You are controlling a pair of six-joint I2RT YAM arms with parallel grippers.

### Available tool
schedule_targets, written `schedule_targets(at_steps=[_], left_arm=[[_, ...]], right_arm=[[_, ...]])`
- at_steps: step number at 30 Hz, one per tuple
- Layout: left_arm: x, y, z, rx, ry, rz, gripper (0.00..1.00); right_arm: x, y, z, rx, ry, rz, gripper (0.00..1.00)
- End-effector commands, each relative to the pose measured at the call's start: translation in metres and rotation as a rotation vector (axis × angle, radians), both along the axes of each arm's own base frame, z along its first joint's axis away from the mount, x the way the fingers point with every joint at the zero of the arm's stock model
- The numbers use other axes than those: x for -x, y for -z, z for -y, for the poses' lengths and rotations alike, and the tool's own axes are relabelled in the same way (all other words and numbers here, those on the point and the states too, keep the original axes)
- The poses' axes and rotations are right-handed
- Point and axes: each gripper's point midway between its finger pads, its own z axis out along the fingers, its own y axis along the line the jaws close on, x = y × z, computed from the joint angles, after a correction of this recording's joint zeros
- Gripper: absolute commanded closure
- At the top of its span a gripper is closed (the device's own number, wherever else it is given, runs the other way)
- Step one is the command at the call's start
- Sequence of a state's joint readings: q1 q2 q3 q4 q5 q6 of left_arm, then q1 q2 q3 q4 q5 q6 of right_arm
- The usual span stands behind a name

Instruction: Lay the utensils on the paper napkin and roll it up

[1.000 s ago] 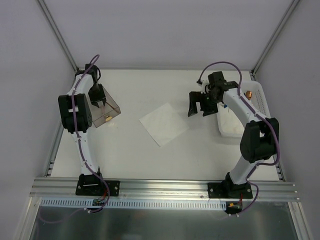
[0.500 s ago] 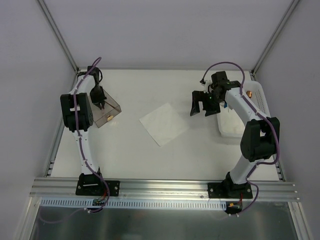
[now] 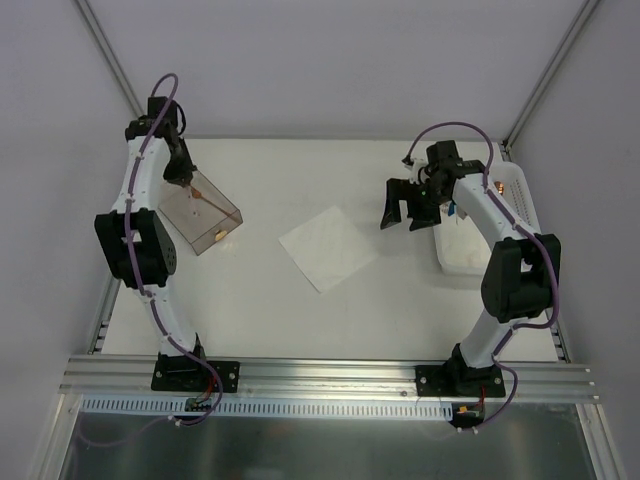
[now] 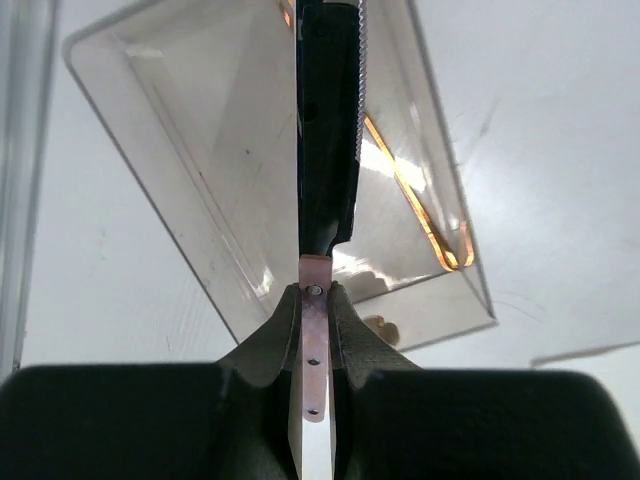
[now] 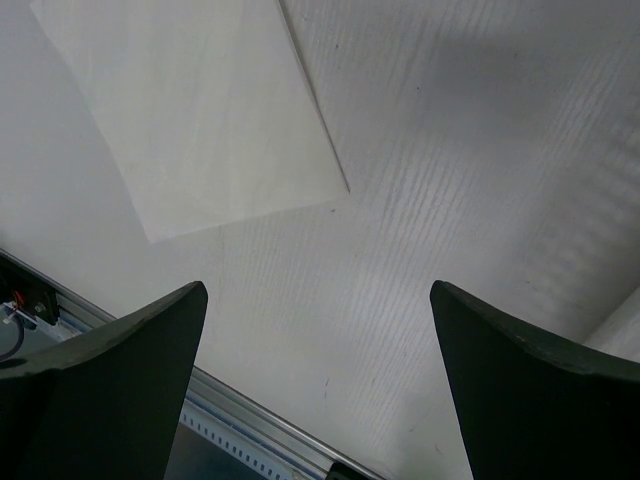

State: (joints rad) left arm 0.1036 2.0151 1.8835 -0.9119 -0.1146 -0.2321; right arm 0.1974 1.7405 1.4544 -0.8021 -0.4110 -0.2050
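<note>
My left gripper (image 3: 186, 178) is raised over the clear plastic box (image 3: 208, 222) at the far left. It is shut on the pinkish handle of a knife. In the left wrist view the gripper (image 4: 316, 292) pinches the riveted handle (image 4: 315, 345), and the dark, serrated-edged blade (image 4: 328, 130) points away. A copper utensil (image 4: 420, 215) lies inside the box (image 4: 200, 180). The white paper napkin (image 3: 328, 248) lies flat mid-table and also shows in the right wrist view (image 5: 190, 110). My right gripper (image 3: 398, 216) hangs open and empty to the right of it (image 5: 318, 290).
A white perforated basket (image 3: 515, 200) stands at the right edge behind the right arm, with a small copper piece (image 3: 497, 186) at its rim. Its corner shows in the right wrist view (image 5: 622, 325). The metal rail (image 3: 330, 375) runs along the near edge. Walls close the back and sides.
My left gripper has risen and moved back to the far left, drawing the knife up out of the clear box. The right arm has barely moved.
</note>
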Motion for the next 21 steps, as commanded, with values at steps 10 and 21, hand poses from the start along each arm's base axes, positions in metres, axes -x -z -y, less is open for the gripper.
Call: schedule_targets(at_steps=[10,21], left_arm=[[-0.005,-0.091,0.19,0.255,0.212,0.196,1.0],[0.023,-0.006,0.348,0.332,0.327,-0.028,1.0]], right_arm=[[0.0,-0.009,0.022,-0.039,0.06,-0.015,0.01],[0.004,-0.007,0.045,-0.029,0.124,-0.018,0.01]])
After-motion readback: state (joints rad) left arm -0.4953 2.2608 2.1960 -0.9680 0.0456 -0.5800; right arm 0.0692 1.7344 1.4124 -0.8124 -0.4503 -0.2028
